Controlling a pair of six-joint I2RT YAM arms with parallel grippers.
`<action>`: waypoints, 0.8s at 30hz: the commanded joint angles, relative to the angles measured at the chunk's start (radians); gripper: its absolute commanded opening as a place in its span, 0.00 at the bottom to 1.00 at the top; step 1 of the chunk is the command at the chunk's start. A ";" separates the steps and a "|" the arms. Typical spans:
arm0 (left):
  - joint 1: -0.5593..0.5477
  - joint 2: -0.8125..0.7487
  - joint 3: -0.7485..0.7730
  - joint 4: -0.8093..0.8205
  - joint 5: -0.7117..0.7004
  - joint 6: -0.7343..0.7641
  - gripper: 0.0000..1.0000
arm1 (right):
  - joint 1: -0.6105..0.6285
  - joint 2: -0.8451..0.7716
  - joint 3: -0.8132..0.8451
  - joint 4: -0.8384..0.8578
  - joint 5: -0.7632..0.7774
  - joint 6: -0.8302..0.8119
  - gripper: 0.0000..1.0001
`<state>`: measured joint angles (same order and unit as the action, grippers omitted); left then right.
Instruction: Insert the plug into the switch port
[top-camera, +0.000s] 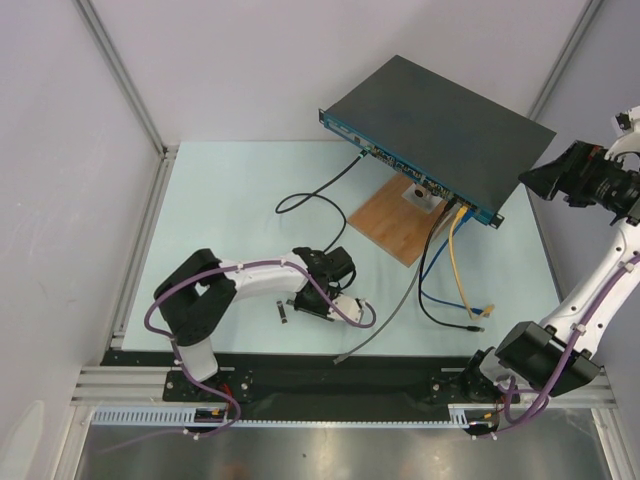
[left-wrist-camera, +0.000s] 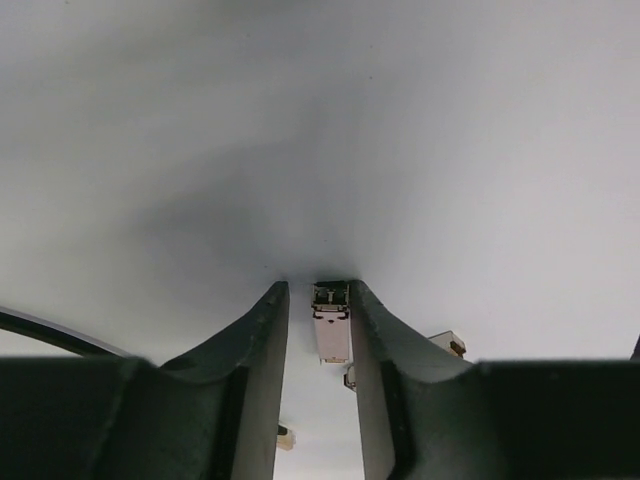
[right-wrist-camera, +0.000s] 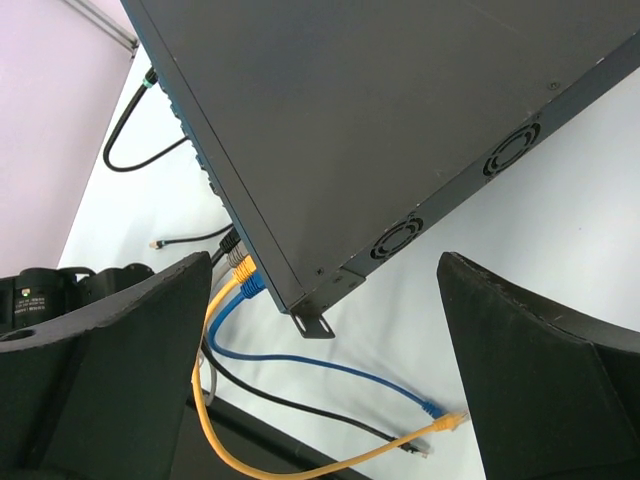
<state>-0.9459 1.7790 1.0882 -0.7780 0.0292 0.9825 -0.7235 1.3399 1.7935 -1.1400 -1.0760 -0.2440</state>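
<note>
The left claw (left-wrist-camera: 318, 290) is down at the table, well in front of the switch (top-camera: 440, 125). Its jaws are a little apart with the plug (left-wrist-camera: 331, 325) between them, and I think they are not squeezing it yet. The right claw (top-camera: 532, 178) hangs just beside the switch's right end, wide apart and holding nothing. Grabbing the plug, carrying it to the blue front (top-camera: 400, 160) and pushing it in are all left.
</note>
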 joint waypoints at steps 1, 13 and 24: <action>0.006 0.062 -0.042 0.006 -0.026 -0.001 0.32 | 0.015 -0.030 -0.006 0.055 0.011 0.028 1.00; 0.064 -0.004 0.167 -0.135 0.185 -0.121 0.00 | 0.090 -0.090 -0.086 0.277 -0.004 0.195 0.98; 0.344 -0.125 0.720 -0.016 0.767 -0.816 0.00 | 0.315 -0.215 -0.233 0.695 0.137 0.483 0.97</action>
<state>-0.6582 1.7489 1.7344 -0.8986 0.5579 0.4904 -0.4812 1.1606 1.5734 -0.6346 -1.0080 0.1478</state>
